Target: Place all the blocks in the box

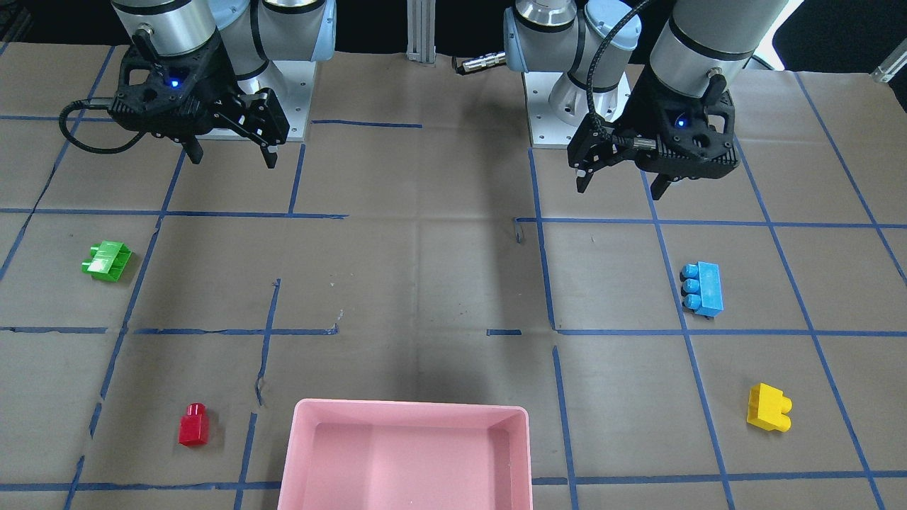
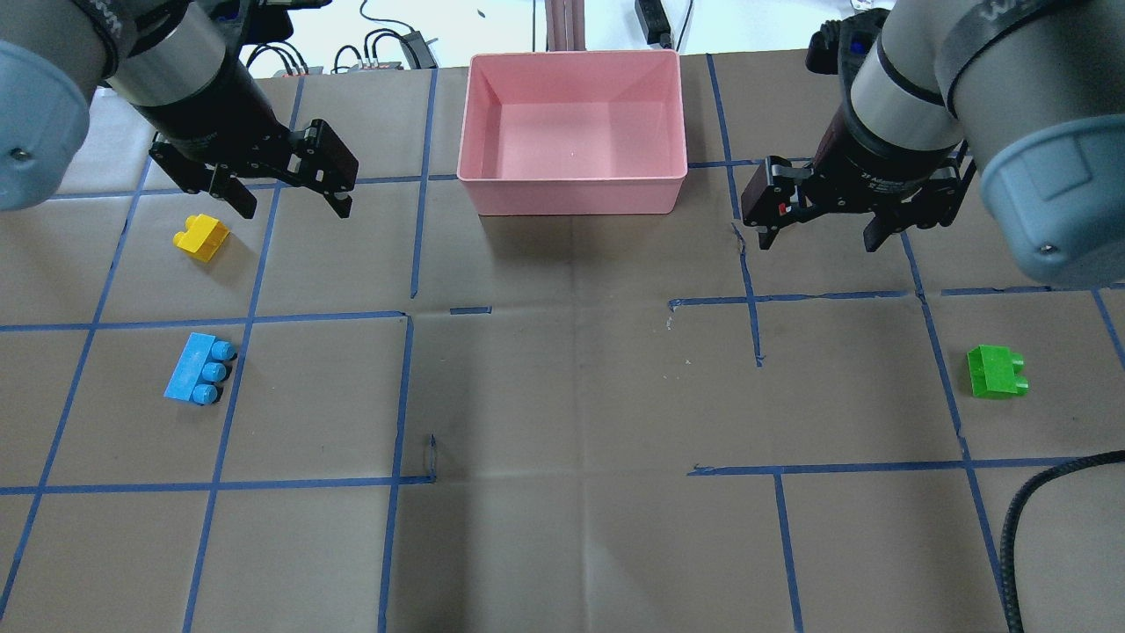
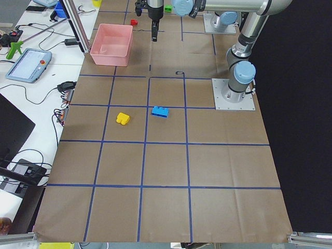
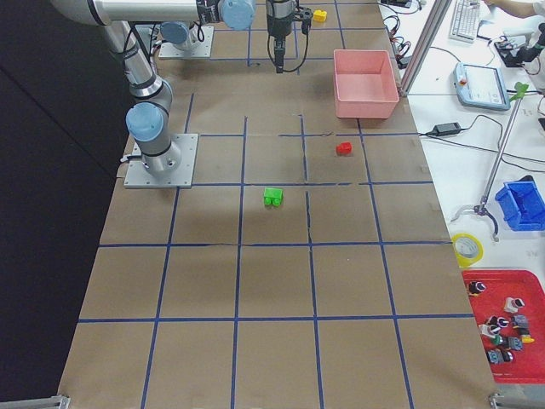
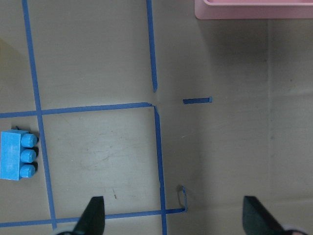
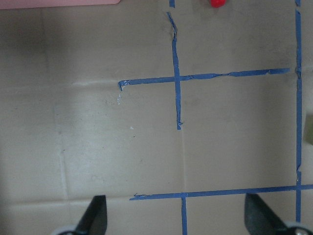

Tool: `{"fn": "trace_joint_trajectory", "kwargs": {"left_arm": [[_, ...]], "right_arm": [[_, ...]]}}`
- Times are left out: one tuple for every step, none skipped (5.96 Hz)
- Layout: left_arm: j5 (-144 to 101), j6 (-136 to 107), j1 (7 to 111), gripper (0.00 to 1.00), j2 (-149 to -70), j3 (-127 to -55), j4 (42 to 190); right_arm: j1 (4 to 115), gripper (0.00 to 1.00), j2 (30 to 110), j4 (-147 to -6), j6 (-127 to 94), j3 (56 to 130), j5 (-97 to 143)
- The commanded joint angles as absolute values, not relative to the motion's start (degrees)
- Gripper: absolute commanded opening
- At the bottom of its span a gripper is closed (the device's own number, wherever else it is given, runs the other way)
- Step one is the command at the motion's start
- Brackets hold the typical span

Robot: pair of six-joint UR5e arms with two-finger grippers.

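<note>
Left pincer [image 2: 294,211] hovers released, blue brick nearer it, yellow brick [image 2: 202,237] farther; right pincer [image 2: 817,244], released too, hangs well apart from green brick [image 2: 995,372] and red brick [image 1: 193,425].

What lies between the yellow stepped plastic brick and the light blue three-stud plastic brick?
Only brown table paper crossed by one blue tape line. The overhead exterior view shows it: yellow stepped brick above the line, light blue three-stud brick below.

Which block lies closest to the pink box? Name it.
The red block, a short gap from the box; the green block, blue block and yellow block all lie much farther off.
</note>
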State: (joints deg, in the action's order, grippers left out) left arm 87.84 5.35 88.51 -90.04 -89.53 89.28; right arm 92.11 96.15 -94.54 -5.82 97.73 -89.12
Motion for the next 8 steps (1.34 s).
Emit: {"fn": "trace_joint_trajectory", "kwargs": {"left_arm": [[88.06,5.36,88.42,0.99,-89.83,-89.56,89.30],[88.07,5.36,88.33,0.99,-89.56,-89.56,89.21],[88.15,5.45,88.33,0.99,-89.65,-89.56,89.03],[88.85,5.36,88.16,0.99,-89.47,-89.30,88.95],[90.68,5.45,87.72,0.99,-89.47,-89.47,88.68],[90.01,5.54,86.41,0.99,-89.56,-89.47,88.59],[89.74,8.06,82.66,0.99,-89.47,-89.39,88.68],[89.74,14.09,77.48,0.99,-89.47,-89.21,88.59]], "right_arm": [[92.11,1.00,96.24,-94.48,-5.80,97.73,-89.12],[92.11,1.00,96.24,-94.57,-5.89,97.73,-89.12],[92.11,1.00,96.24,-94.48,-5.80,97.73,-89.12],[92.11,1.00,96.24,-94.48,-5.80,97.73,-89.12],[92.11,1.00,96.15,-94.48,-5.80,97.73,-89.12],[92.11,1.00,96.15,-94.48,-5.80,97.73,-89.12],[92.11,1.00,96.15,-94.57,-5.80,97.73,-89.12],[92.11,1.00,96.15,-94.48,-5.80,97.73,-89.12]]}}
